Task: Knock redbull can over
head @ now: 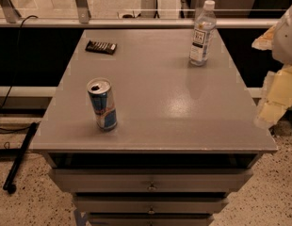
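Observation:
The redbull can point(102, 104), blue and silver with an opened silver top, stands upright on the front left part of the grey table point(165, 98). My gripper point(273, 100) shows as pale yellow and white parts at the right edge of the view, beside the table's right side and far from the can. It touches nothing that I can see.
A clear plastic bottle point(202, 33) with a white cap stands at the table's back right. A dark flat packet point(101, 46) lies at the back left. Drawers point(150, 180) sit under the tabletop. A black rod point(21, 157) lies on the floor at left. A rail runs behind the table.

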You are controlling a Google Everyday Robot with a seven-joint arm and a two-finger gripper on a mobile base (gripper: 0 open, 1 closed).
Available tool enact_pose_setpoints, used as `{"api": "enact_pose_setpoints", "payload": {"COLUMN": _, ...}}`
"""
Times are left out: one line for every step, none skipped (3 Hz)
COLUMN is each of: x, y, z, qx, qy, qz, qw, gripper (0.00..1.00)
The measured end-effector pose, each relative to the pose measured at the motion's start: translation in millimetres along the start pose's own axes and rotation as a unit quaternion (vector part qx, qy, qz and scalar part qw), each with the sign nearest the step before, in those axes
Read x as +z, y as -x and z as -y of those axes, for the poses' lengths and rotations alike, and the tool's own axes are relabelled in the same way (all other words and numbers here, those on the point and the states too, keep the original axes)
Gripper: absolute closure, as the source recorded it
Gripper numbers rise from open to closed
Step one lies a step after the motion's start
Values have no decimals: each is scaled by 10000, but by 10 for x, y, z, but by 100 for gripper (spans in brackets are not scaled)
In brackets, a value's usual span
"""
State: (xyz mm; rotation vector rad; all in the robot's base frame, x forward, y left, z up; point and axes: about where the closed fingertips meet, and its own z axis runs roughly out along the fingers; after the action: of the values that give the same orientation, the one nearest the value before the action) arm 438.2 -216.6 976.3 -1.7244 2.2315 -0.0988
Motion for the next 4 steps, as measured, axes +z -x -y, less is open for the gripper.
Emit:
{"api": "enact_pose_setpoints", "payload": {"x": 1, "y": 1, "z": 0, "qx": 0, "qy": 1, "qz": 2, "qw": 10000, "gripper": 0}}
{"api": "enact_pose_setpoints", "payload": {"x": 128, "y": 217, "z": -97, "qx": -103, "qy": 190, "qz": 470, "qw": 9987, "gripper": 0}}
{"api": "enact_pose_setpoints", "payload": {"x": 501, "y": 800, "z": -341, "qx": -435, "qy": 623, "qz": 1433, "qw": 9868, "gripper": 0}}
{"api": "enact_pose_setpoints", "payload": {"x": 826, "y": 1506, "z": -608, "qx": -758, "qy": 1078, "qz": 2521, "qw": 9587, "gripper": 0}}
